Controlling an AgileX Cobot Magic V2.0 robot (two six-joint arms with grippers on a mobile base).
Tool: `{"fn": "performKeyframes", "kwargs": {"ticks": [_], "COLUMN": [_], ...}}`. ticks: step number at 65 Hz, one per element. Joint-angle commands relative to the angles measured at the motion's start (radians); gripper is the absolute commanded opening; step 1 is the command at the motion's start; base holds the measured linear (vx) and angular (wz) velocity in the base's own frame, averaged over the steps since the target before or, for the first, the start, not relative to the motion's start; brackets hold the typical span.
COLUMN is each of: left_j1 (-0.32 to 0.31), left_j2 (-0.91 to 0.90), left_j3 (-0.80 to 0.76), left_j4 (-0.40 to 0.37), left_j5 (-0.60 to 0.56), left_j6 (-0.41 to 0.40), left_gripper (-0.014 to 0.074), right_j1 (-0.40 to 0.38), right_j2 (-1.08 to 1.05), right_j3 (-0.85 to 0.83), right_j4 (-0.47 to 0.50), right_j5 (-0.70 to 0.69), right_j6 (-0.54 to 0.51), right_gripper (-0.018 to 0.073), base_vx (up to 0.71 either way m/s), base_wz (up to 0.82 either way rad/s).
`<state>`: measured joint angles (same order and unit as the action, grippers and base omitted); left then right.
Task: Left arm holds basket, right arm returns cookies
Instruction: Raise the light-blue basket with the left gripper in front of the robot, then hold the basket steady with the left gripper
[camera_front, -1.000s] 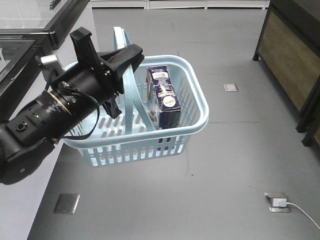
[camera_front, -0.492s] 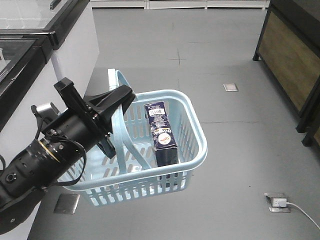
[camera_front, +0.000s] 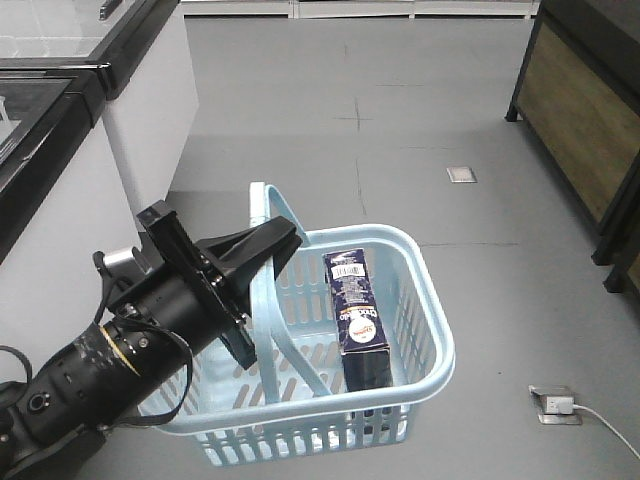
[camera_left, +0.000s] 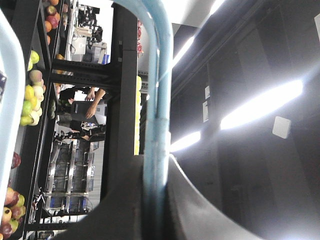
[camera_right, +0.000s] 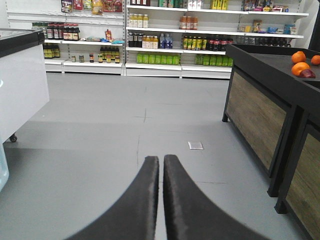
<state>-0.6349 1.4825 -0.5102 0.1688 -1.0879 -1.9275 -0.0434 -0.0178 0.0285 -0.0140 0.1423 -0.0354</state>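
Jaws of my left arm (camera_front: 150, 325) grip the basket (camera_front: 437, 350) by its handle, holding it up. My right arm (camera_right: 161, 161) has its jaws pressed together, empty. The cookies (camera_front: 358, 318) lie inside the basket. Next, I reckon: open right, reach in, grasp them.

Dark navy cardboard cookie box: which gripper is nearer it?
Left. The left gripper clamps the handle of the light blue plastic basket holding the box; the right gripper faces open floor, box unseen.

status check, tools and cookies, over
Left tool shut on basket handle. Right tool shut, empty. Cookies on their side inside basket. Nothing over the basket.
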Motion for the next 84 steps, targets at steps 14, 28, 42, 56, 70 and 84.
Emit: {"fn": "performKeyframes", "kwargs": {"ticks": [14,28,42,56,70,84], "left_j1": [-0.064,-0.106,-0.114,-0.134,-0.153,-0.153], "left_j2": [-0.043,-0.043,-0.043,-0.043,-0.043,-0.043], "left_j3": [0.009,0.009,0.009,0.009,0.01,0.01], "left_j4": [-0.041,-0.039,-0.039,-0.058,-0.093,-0.091], "left_j5": [-0.224,-0.226,-0.229,-0.243,-0.263,-0.263], "left_j6": [0.001,0.001,0.004,0.023,0.047,0.047], "left_gripper": [-0.0003,-0.0003,-0.0003,-0.0003,-0.0003,-0.0003], "right_j1": [-0.004,-0.004,-0.004,-0.004,-0.004,-0.004], "right_j2": [-0.006,-0.006,-0.006,-0.006,-0.006,-0.006], "right_j3": [0.017,0.017,0.017,0.017,0.017,0.017], "right_j4": [-0.005,-0.005,-0.005,-0.005,-0.005,-0.005], "right_j5": [-0.076,-0.076,-0.076,-0.076,-0.076,-0.076], "right_j6": [-0.006,-0.006,-0.006,-0.006,-0.006,-0.006], "right_gripper": [-0.0006,-0.0006,-0.0006,-0.0006,-0.0006,-0.0006], "base_vx": [0.0,0.0,0.0,0.0,0.0,0.0], "base_wz": [0.0,0.0,0.0,0.0,0.0,0.0]}}
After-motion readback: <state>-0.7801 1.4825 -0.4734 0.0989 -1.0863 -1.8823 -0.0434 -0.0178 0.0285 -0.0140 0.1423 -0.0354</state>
